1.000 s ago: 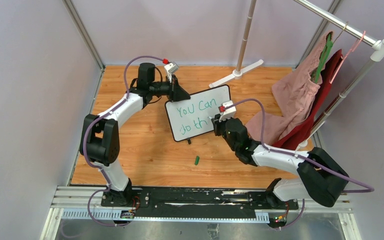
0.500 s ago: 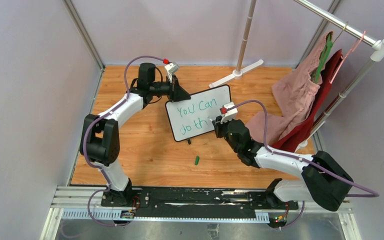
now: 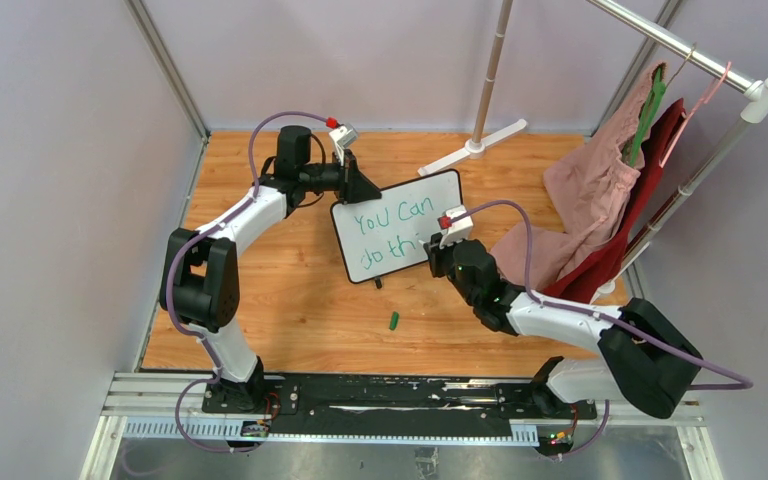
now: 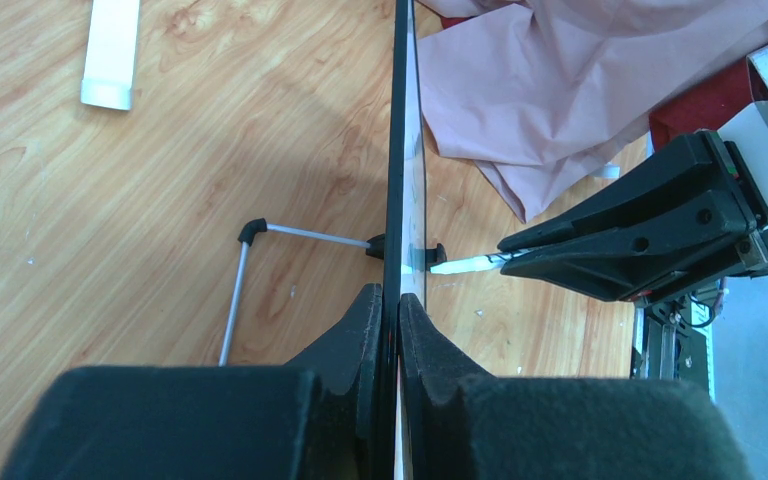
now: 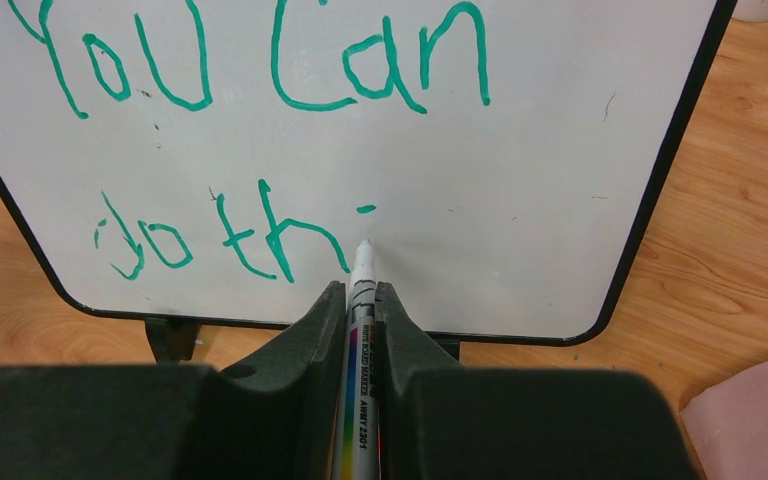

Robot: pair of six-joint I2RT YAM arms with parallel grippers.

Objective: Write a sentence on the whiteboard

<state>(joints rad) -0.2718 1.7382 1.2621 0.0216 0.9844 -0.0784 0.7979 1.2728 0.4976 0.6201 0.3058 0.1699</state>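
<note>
Whiteboard (image 3: 442, 195) count is one, propped up on the wooden table (image 3: 290, 300) with a thin wire leg (image 4: 235, 300) behind it. Two arms are on it. The left gripper (image 4: 390, 300) is pinching the board's top edge at the corner on the arms' left, jaws pressed onto it from both sides. The right gripper (image 5: 360, 295) is in front of the board's face, clamped around one marker (image 5: 359, 365) whose tip is just off the board. The sentence (image 3: 392, 232) is green and in two lines, "You Can" on top and "do th" below it, plus one dot just above the marker tip. One small green cap-like bit (image 3: 394, 321) lies on the table in front of the board. To the board's right, two garments, one pink (image 3: 590, 190) and one dark red (image 3: 650, 180), hang from a rack (image 3: 750, 100).
</note>
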